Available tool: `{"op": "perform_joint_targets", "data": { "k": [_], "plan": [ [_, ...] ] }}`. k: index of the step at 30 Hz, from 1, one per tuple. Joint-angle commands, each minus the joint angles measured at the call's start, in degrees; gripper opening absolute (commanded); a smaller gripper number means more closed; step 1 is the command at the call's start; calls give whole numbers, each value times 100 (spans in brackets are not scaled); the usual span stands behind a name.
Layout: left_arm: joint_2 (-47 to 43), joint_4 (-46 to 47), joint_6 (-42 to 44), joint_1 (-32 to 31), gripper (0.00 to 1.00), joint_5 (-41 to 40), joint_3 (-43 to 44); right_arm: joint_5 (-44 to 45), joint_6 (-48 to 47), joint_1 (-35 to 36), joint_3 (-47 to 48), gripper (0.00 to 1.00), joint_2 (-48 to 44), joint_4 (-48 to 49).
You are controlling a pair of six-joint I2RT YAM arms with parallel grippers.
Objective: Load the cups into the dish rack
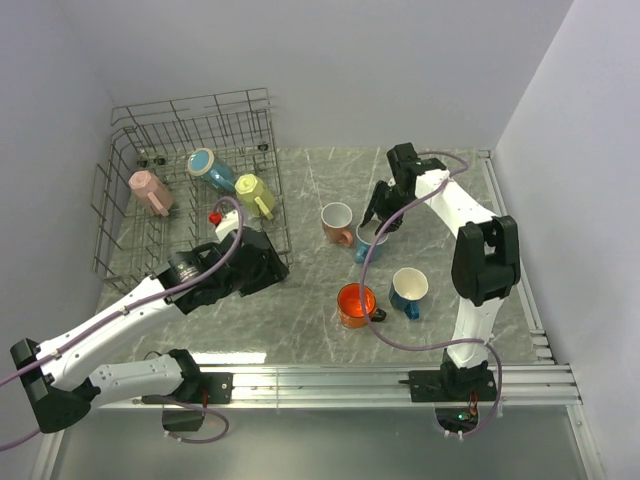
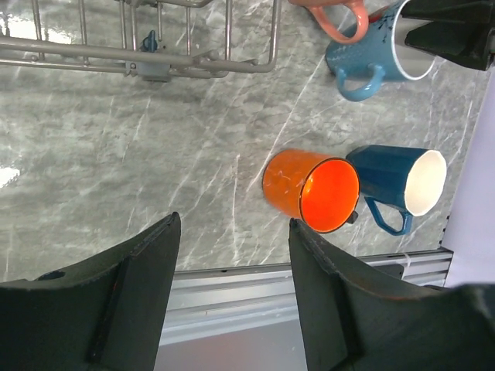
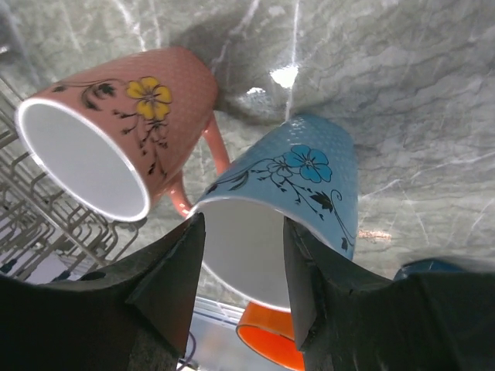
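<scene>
On my right gripper [image 3: 243, 232] the two dark fingers stand apart, one on either side of the mouth of a light blue ceramic mug with a blue flower print [image 3: 309, 178]; contact not confirmed. A salmon ceramic mug with a yellow flower [image 3: 131, 108] sits just beside it on the grey marbled tabletop [image 3: 402, 93], its handle toward the blue one.

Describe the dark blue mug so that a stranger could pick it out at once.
Start at the wire dish rack at far left; four mugs stand on the marble table to its right. The dark blue mug is in the pair nearest the arm bases, just right of the glossy orange mug. It is the darkest: navy outside, white inside.
</scene>
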Motion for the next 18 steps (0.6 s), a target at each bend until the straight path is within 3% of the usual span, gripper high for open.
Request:
{"op": "perform_joint_targets", "data": {
  "k": [1,12,18],
  "plan": [
    [-126,-63,-2,-31,63,-22,56,119,255,75,-117,53,22,404],
    [-170,-248,-72,-48,63,-83,170,-3,431,251,-64,52,-13,571],
    [-56,-37,-54,-48,62,4,47,128,203,497,-599,51,-513,519]
  ]
}}
